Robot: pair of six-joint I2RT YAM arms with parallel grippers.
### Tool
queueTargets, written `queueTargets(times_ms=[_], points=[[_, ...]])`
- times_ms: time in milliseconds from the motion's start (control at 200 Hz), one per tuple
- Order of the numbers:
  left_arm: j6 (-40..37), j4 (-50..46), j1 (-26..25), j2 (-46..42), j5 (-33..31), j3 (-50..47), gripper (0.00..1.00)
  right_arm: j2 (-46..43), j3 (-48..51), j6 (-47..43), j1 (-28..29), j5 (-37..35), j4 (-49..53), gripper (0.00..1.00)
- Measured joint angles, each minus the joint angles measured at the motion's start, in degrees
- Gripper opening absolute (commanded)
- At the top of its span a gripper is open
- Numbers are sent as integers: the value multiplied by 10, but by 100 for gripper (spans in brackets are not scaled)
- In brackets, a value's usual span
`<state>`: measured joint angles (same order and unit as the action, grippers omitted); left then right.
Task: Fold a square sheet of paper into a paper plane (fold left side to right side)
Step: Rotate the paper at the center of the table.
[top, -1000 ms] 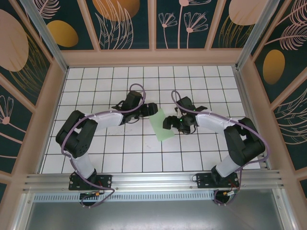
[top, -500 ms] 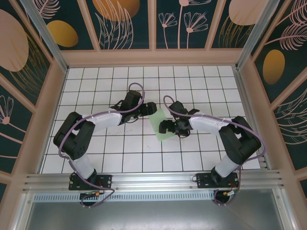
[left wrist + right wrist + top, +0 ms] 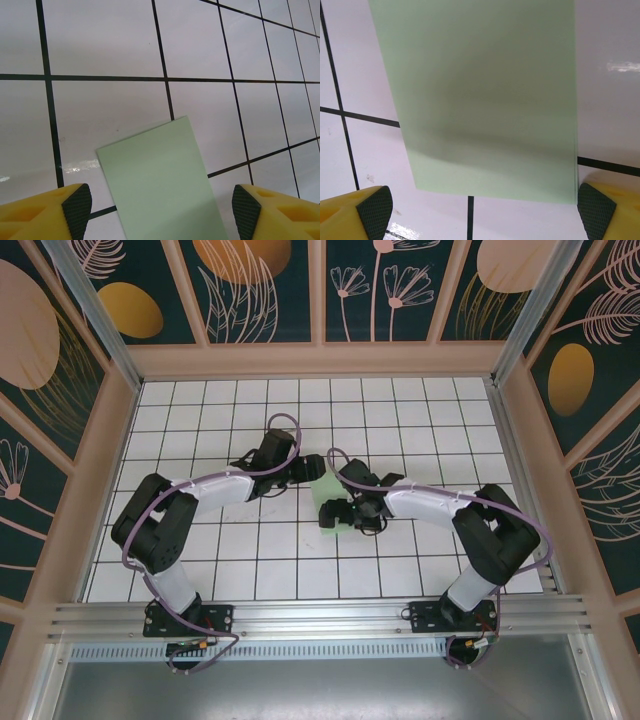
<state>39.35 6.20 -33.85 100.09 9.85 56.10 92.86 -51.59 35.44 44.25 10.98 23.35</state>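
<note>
The square sheet of paper [image 3: 329,489] is pale mint green and lies flat on the white grid floor as a narrow rectangle with no pointed shape. My left gripper [image 3: 312,467] is over its far end, open. In the left wrist view the paper [image 3: 160,185] runs between the two black pads [image 3: 77,210] without touching either. My right gripper [image 3: 335,513] hangs over the near end, also open. In the right wrist view the paper's [image 3: 485,100] short edge lies just ahead of the wide-apart pads [image 3: 594,212].
The floor is white tile with black grid lines [image 3: 250,540], boxed in by pale wooden walls [image 3: 110,460]. An aluminium rail [image 3: 320,618] carries both arm bases at the near edge.
My right gripper has swung left from beside the paper to over its near end, and its jaws have opened a little wider. The left arm has stayed put, but the paper's near end has swung left.
</note>
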Motion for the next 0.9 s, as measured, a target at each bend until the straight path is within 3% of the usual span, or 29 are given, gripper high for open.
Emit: queueTargets(times_ms=[400,901], points=[[3,21,0,52,83,20,66,-30,-3,-21,-86,46,-19,92],[3,31,0,101,92,28,67,-25,-1,-23,-91,52,-21,91]])
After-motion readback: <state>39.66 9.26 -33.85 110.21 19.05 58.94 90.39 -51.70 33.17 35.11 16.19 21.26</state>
